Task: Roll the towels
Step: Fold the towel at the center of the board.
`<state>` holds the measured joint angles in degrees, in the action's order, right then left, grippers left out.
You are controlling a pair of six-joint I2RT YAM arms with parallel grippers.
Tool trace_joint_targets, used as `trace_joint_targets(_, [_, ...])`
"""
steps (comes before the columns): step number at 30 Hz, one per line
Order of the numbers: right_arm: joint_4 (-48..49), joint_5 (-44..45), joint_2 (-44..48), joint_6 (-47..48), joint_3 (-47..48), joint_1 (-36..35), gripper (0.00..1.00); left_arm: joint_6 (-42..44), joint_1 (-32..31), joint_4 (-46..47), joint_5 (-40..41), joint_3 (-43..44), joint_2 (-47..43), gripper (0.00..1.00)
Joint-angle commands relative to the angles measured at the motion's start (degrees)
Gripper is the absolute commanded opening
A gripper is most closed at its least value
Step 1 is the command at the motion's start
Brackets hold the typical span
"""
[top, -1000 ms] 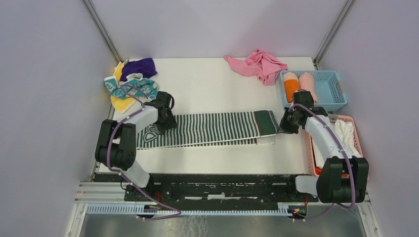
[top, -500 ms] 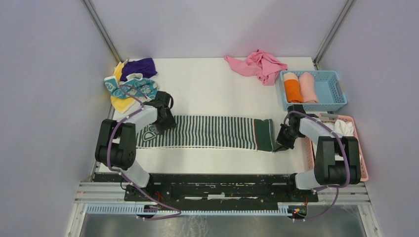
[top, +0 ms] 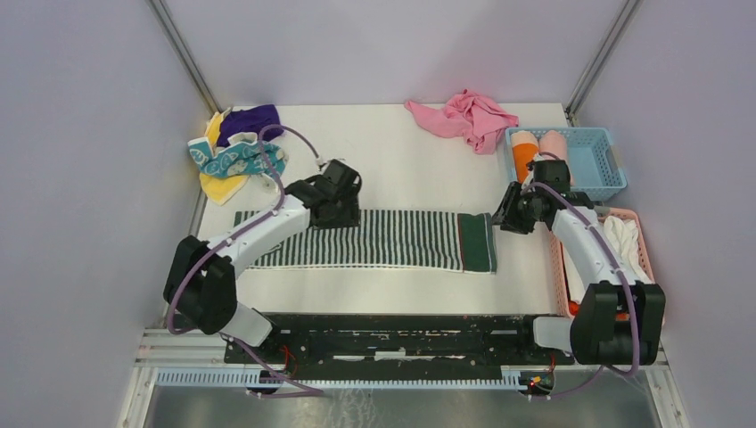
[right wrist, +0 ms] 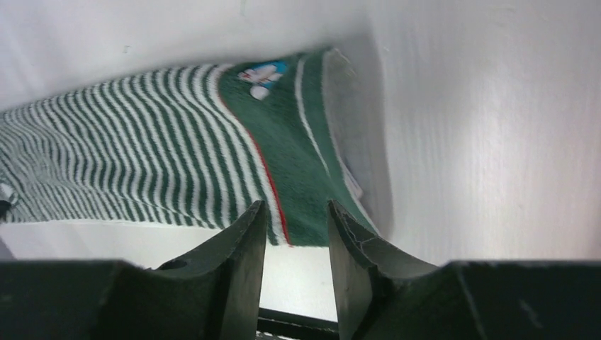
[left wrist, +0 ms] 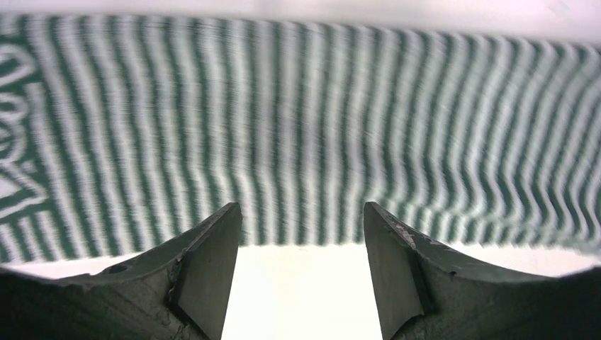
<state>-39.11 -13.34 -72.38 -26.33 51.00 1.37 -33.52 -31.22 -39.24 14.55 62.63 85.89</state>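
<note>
Lying flat mid-frame, the striped towel [top: 374, 239] is unrolled; left claw [left wrist: 301, 227] and right claw [right wrist: 296, 212] stand apart, empty; towel pile [top: 236, 152] upper left awaits rolling.

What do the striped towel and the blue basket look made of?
Striped towel: soft woven cloth, likely terry, matte; fuzzy pile shows in the right wrist view. Blue basket: probably moulded plastic, slightly glossy; rigid lattice walls.

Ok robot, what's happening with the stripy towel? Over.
Left claw open, empty. Right claw open, empty. Striped towel spread flat, not rolled. Nothing lying on it.
</note>
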Motion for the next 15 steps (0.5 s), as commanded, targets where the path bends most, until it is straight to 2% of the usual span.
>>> trace_joint_targets(1, [9.07,-7.27,-5.16,-1.49,3.30,-2.04,0.43,0.08,-8.72,0.32,-0.83,1.68,-0.17,0.70])
trace_joint_targets(4, [11.30,-8.88,-10.73,-1.91,5.79,-3.87,0.42,0.71,-11.89,3.23,-1.74,0.38,1.90,0.66])
trace_joint_targets(7, [12.69,-8.01,-16.40,-1.99,7.74,-4.25,0.39,1.54,-12.11,5.25,-2.22,-1.16,4.55,0.63])
trace_joint_targets(15, [15.29,0.93,-29.01,-1.15,13.18,-3.59,0.35,2.98,-12.11,7.84,-3.60,-5.96,10.20,0.56])
